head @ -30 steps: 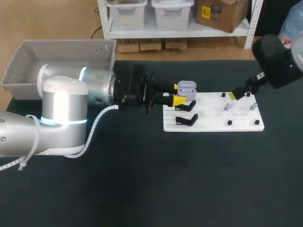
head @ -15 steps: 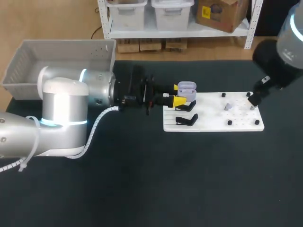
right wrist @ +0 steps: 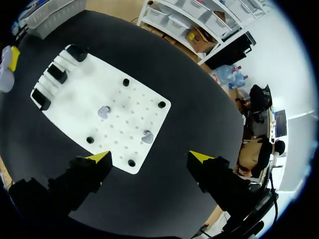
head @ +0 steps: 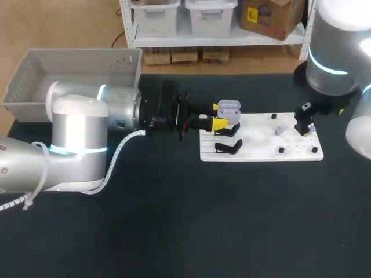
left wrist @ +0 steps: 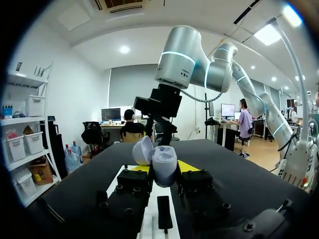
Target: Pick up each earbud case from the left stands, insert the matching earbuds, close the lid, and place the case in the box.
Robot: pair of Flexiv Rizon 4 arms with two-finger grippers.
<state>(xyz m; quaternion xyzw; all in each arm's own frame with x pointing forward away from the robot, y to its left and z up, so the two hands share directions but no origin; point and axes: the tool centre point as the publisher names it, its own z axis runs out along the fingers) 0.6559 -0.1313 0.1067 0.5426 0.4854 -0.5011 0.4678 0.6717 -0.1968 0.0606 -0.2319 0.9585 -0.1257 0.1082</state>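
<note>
My left pincer (left wrist: 163,173) is closed on the purple earbud case (left wrist: 163,166), with one yellow tip on each side. The case's lid is up. Just under this pincer is a black stand (left wrist: 163,211). My right pincer (right wrist: 150,157) is wide open and holds nothing. It hangs over the white board (right wrist: 75,94). The near earbud (right wrist: 147,137) lies just ahead of it, the far earbud (right wrist: 103,111) a bit beyond.

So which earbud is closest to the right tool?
The earbud at the board's end away from the stands, beside the right tool; the other sits mid-board.
</note>
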